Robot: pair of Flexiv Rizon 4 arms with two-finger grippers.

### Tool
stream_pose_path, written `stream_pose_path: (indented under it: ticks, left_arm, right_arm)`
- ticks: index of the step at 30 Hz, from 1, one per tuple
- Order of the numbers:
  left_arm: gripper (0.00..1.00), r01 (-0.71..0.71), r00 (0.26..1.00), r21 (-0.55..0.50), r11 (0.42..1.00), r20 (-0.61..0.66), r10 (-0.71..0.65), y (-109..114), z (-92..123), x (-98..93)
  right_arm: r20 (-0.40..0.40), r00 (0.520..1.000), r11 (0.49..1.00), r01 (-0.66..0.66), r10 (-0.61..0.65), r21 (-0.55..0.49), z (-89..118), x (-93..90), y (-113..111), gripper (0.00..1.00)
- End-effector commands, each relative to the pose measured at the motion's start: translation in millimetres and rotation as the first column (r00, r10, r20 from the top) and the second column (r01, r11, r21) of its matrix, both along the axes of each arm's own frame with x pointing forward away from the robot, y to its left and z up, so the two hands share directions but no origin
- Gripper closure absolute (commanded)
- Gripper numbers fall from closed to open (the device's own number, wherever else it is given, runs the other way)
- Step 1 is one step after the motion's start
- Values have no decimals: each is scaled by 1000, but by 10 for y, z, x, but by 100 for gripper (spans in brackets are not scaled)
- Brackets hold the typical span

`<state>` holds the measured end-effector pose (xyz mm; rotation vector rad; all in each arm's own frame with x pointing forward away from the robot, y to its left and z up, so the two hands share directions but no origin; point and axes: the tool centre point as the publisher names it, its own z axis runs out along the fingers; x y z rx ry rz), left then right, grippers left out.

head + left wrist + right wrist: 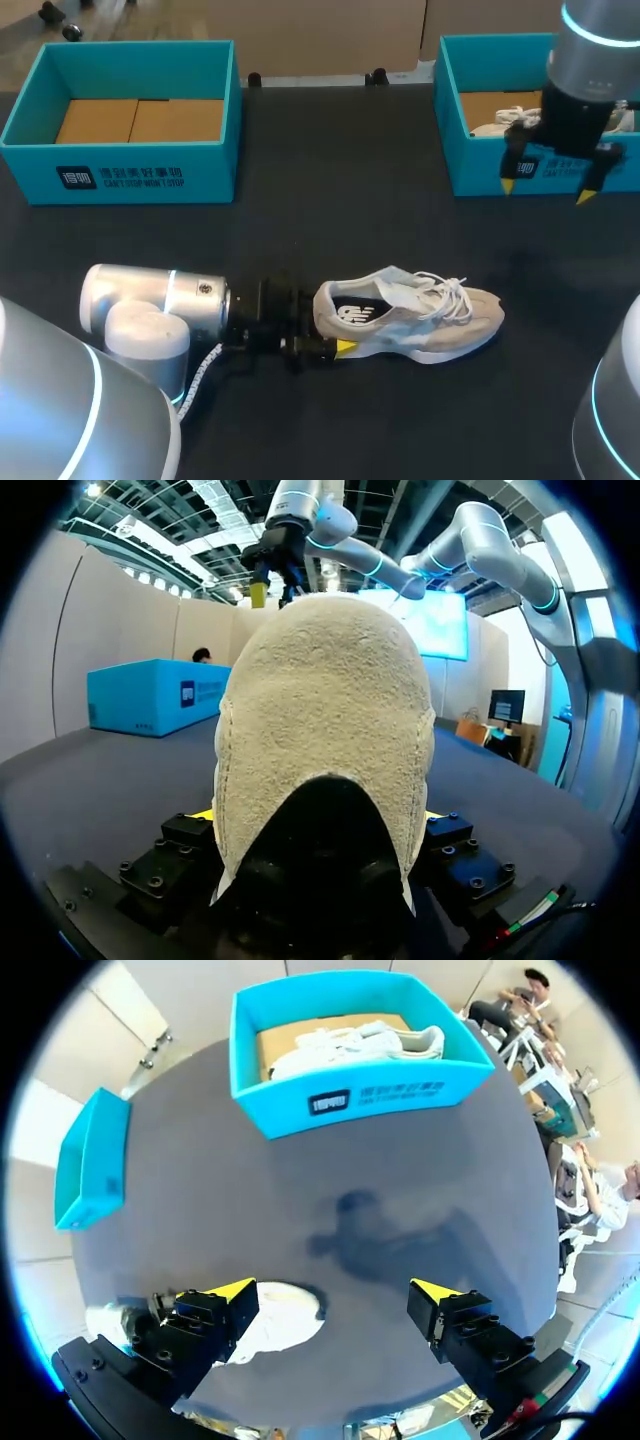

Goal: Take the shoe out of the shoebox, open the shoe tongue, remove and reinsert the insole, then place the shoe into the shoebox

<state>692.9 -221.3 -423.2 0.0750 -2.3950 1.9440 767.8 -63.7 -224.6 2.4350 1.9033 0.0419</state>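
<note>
pinching the shoe [410,315] by its heel in your left gripper [330,325] | right gripper [546,190] spread, empty, far right | risk: tugging the tongue [398,290] could twist shoe loose

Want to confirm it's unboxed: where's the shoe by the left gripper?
In the head view the shoe lies on the table, near middle, toe to the right, heel held in the left gripper, apart from the left box and right box.

On the table [350,200], heel in the left gripper [330,332], toe pointing away: shoe [420,315]. Ahead of the right gripper [335,1292]: box [360,1100], second shoe [350,1045] inside.
</note>
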Motion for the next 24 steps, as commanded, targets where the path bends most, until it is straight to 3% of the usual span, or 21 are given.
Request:
stream_pose_path:
  ticks: [1,8,22,24]
  left_arm:
    - [100,-2,1000,2,1000,1,2,-37,-54,-13]
    - [100,-2,1000,2,1000,1,2,-37,-54,-13]
    - [100,-2,1000,2,1000,1,2,-37,-54,-13]
    - [100,-2,1000,2,1000,1,2,-37,-54,-13]
  right_arm:
    - [4,1000,998,-4,4,-55,-16,-222,358,0]
    - [41,999,1000,7,-7,2,-59,-598,800,0]
    - [40,999,1000,3,-4,15,-68,-612,863,0]
    - [14,999,999,-35,36,-36,-112,-588,1090,0]
